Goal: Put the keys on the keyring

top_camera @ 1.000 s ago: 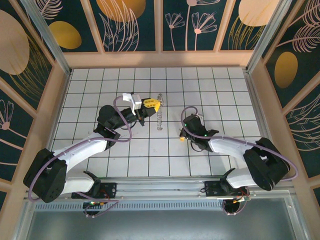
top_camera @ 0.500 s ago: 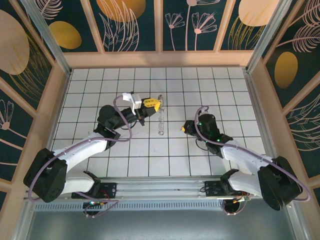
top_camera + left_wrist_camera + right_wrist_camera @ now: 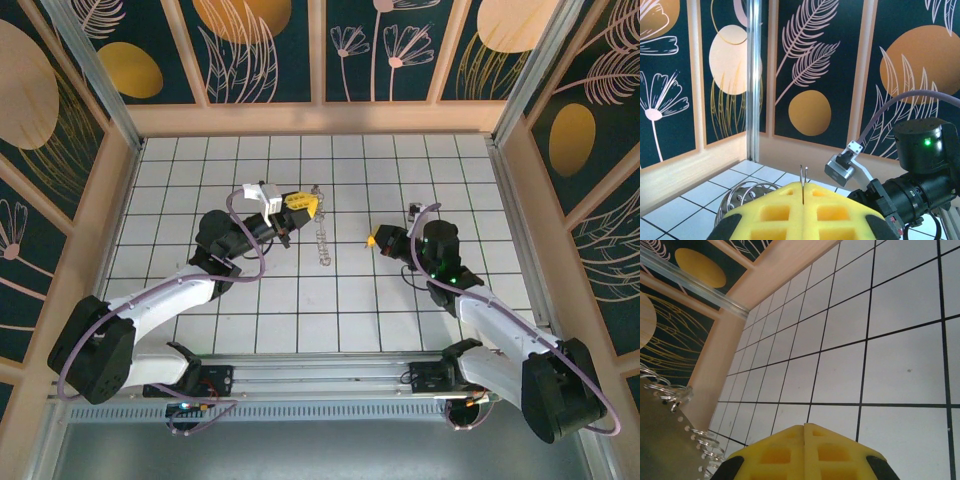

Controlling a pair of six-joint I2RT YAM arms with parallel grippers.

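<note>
- Top external view: the left gripper (image 3: 303, 206), with blocky yellow fingertips on a black-and-white arm, pinches the large, thin, silvery-grey metal keyring (image 3: 320, 228); the keyring shows edge-on right at its tips, running from just beyond them back toward the arm bases, above the white tiled table (image 3: 400, 160); whether its lower end touches the tiles cannot be told.
- Left wrist view: the left gripper (image 3: 803, 200) has its yellow pads pressed together along one seam; a thin silvery wire rises out of that seam; the keyring (image 3: 740, 196) shows its coiled bits just behind the left-hand pad; the black right arm (image 3: 920, 150), with a green light, sits beyond the pads to the right.
- Top external view: the right gripper (image 3: 374, 240) is to the right of the keyring, apart from it, tips pointing toward it.
- Right wrist view: the right gripper (image 3: 805, 440) has its pads pressed together, seam closed; whether anything is pinched between them cannot be told; the keyring (image 3: 671, 396) shows as small silvery loops, blurred, to the lower left of the pads.
</note>
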